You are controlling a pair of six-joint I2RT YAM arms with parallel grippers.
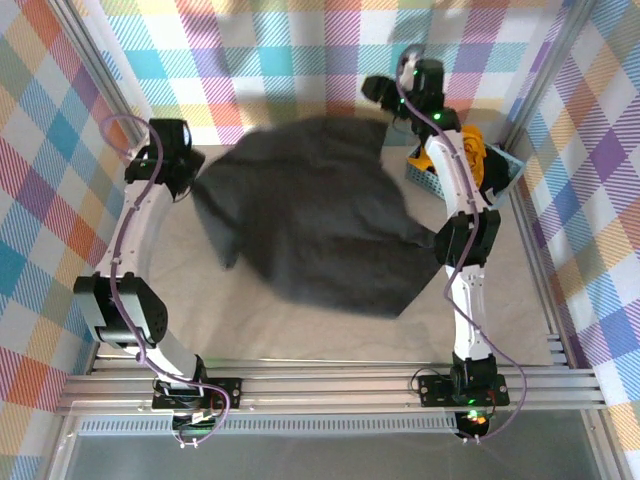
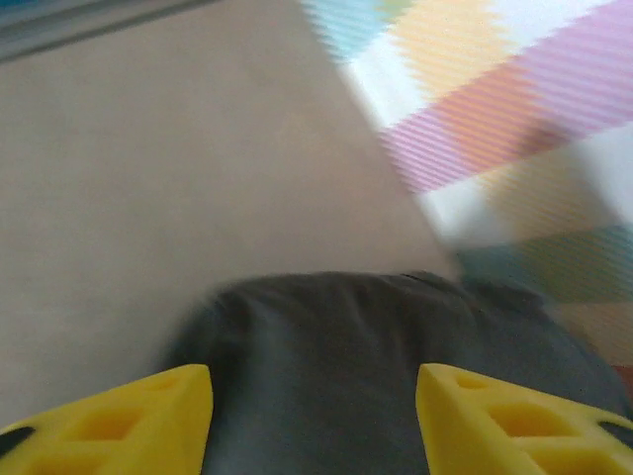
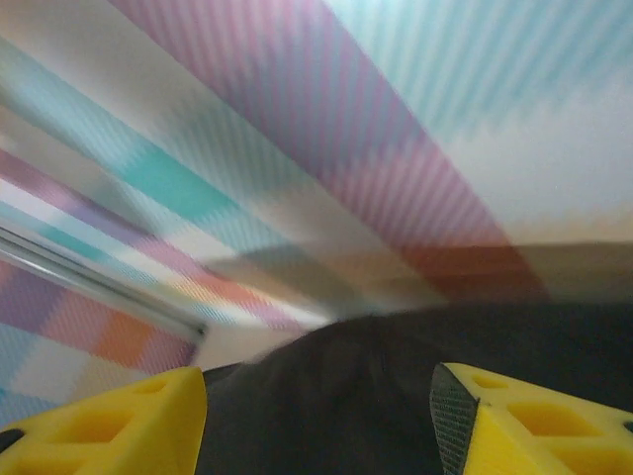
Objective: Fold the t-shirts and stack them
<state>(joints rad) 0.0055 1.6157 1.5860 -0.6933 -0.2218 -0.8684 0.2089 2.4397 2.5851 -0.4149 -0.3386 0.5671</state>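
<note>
one charcoal t-shirt (image 1: pixel 310 220), spread wide over the middle of the table (image 1: pixel 300 335), its far edge blurred. left gripper (image 1: pixel 192 188) at the shirt's left corner, fingers (image 2: pixel 129 416) parted with cloth between them. right gripper (image 1: pixel 388 112) at the shirt's far right corner, fingers (image 3: pixel 514 416) likewise parted. one mustard t-shirt (image 1: pixel 476 150) in the blue basket (image 1: pixel 510 162), far right corner.

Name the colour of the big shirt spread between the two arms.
Plain dark charcoal-black. The t-shirt shows best in the top external view.

Soft matt charcoal cloth t-shirt (image 1: pixel 310 225), smooth matt beige table (image 1: pixel 300 335), light blue plastic lattice basket (image 1: pixel 427 180) far right, near brushed metal rails (image 1: pixel 320 385)
</note>
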